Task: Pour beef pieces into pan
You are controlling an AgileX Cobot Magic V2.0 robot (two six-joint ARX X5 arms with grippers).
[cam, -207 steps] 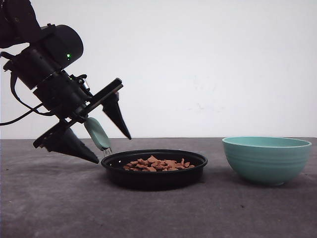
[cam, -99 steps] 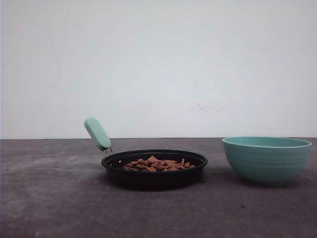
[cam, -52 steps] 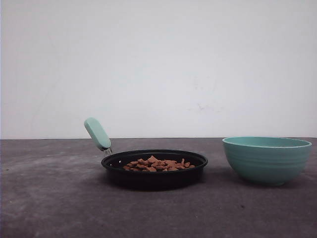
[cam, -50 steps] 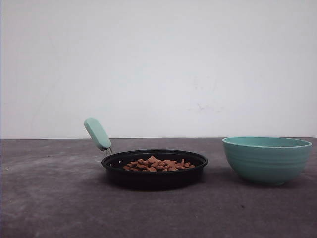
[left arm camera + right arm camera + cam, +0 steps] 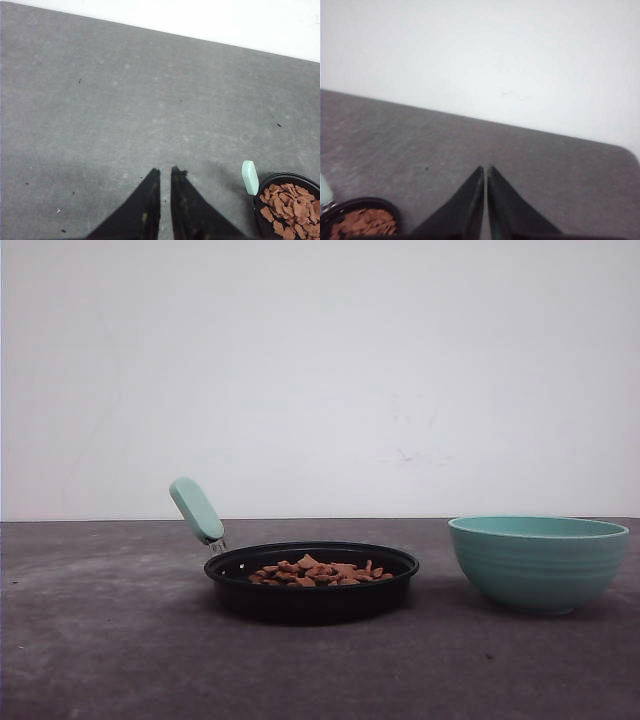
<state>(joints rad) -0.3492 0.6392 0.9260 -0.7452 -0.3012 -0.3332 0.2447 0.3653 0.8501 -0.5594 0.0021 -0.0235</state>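
Note:
The black pan (image 5: pixel 312 602) sits on the table left of centre, its mint-green handle (image 5: pixel 197 510) slanting up to the left. The beef pieces (image 5: pixel 318 571) lie in a low reddish-brown heap inside it. In the left wrist view my left gripper (image 5: pixel 165 171) hovers over bare table, shut with only a thin slit and nothing in it. The pan (image 5: pixel 280 178), its handle (image 5: pixel 249 177) and the beef pieces (image 5: pixel 291 207) lie off to one side. My right gripper (image 5: pixel 485 167) is shut and empty above the table, well apart from the pan (image 5: pixel 355 202) and beef pieces (image 5: pixel 366 223).
A ribbed teal bowl (image 5: pixel 538 561) stands upright to the right of the pan, with a gap between them. The dark grey tabletop (image 5: pixel 110 640) runs back to a plain white wall.
Earlier my left gripper stood open around the pan's handle; it has since withdrawn out of the front view. Pan, beef and bowl have not moved.

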